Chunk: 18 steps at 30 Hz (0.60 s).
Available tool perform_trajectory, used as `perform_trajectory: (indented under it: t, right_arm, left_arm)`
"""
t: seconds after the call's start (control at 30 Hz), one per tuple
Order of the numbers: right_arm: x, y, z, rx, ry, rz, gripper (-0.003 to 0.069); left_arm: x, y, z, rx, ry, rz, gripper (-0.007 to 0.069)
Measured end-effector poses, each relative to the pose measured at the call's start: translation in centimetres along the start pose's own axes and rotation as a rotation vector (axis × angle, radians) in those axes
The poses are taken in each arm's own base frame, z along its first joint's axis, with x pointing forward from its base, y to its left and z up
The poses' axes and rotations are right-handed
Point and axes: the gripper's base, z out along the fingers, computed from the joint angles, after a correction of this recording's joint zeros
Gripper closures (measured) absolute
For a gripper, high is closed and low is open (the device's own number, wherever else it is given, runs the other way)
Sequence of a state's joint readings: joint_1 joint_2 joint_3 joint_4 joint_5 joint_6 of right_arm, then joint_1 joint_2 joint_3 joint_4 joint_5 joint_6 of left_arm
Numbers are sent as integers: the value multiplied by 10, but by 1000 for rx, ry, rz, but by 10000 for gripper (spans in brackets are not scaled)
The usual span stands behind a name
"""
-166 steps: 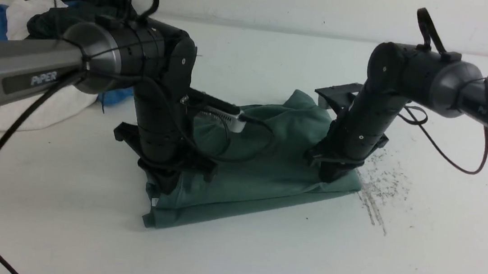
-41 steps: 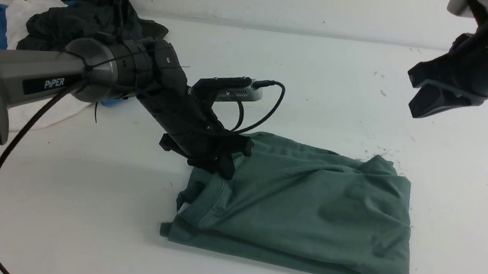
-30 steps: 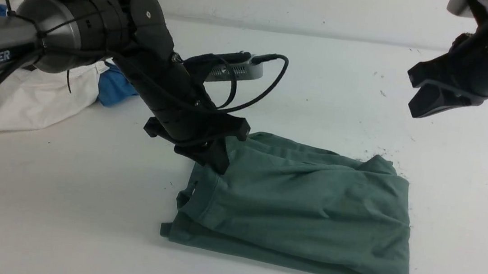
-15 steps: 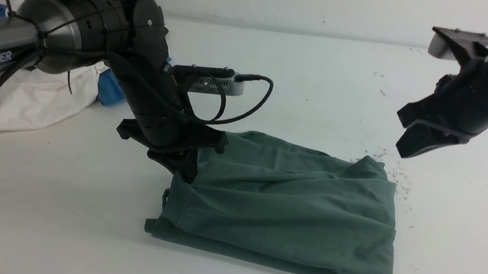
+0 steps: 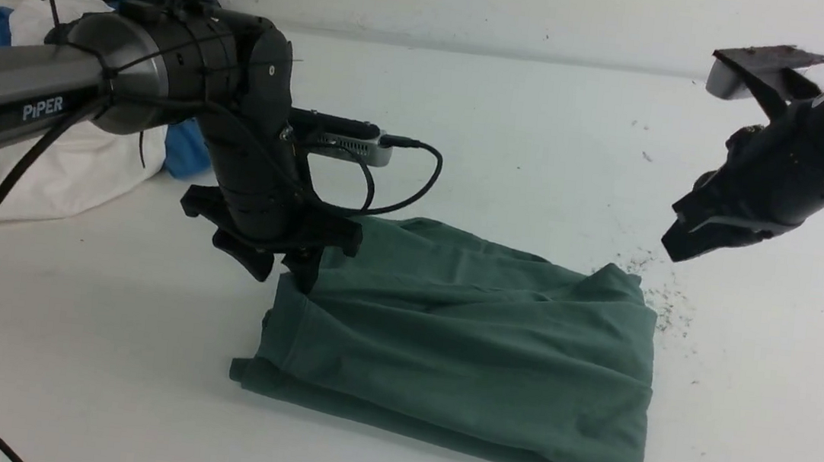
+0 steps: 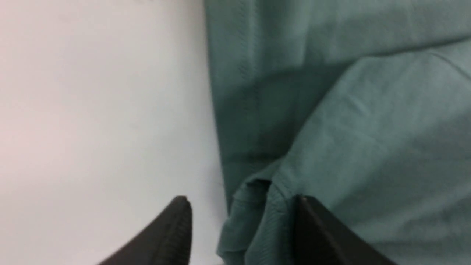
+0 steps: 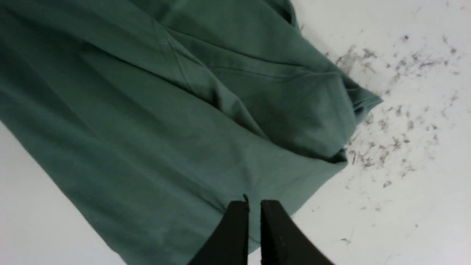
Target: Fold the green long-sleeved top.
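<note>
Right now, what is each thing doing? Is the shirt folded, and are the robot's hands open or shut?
Green top: folded into a rumpled rectangle, lying on the table.
Left gripper: open, at the top's left edge, one finger on the cloth.
Right gripper: nearly shut, empty, up in the air.
Clothes pile: heaped, unfolded, at the far left.

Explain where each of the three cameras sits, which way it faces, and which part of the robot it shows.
Front view: between the arms, facing forward over the table; shows both arms, the left gripper and right gripper.
Left wrist view: on the left arm, looking down at the top edge; its fingers stand apart.
Right wrist view: on the right arm, looking down from above; fingers nearly together.
All three share the top.
</note>
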<state>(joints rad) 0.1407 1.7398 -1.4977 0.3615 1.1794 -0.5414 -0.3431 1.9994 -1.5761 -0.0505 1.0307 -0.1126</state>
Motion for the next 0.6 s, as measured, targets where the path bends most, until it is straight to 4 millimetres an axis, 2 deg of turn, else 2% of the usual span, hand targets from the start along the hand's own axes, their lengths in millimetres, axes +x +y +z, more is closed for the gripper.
perform_trajectory:
  t: [0.03, 0.1, 0.2, 0.23, 0.3, 0.37, 0.47, 0.53, 0.57, 0.6]
  right_arm:
    - [0, 0, 0, 3, 0, -1, 569]
    - [0, -2, 3, 10, 2, -17, 487]
    - [-1, -2, 16, -2, 35, -33, 351]
    - [-1, -2, 16, -2, 34, -33, 351]
    - [-2, 2, 36, -18, 77, -61, 235]
    - [-4, 7, 48, -21, 90, -92, 177]
    - [-8, 14, 63, -20, 98, -151, 123]
    - [-9, 15, 69, -11, 98, -185, 113]
    - [-10, 16, 74, -6, 104, -203, 110]
    - [-11, 15, 82, 6, 110, -227, 107]
  left_arm:
    - [0, 0, 0, -4, 1, 1, 255]
    - [-5, 3, -9, -42, -10, 5, 237]
    - [-13, 4, -25, -63, -35, 5, 250]
    - [-14, 4, -27, -64, -38, 6, 253]
    - [-17, 3, -38, -71, -48, 8, 270]
    - [-17, 5, -43, -88, -36, 12, 277]
    - [-16, 5, -46, -93, -14, 18, 303]
    - [-15, 3, -47, -81, -16, 41, 340]
    - [-15, 1, -48, -67, -15, 58, 379]
    - [-12, -7, -49, -39, -8, 107, 457]
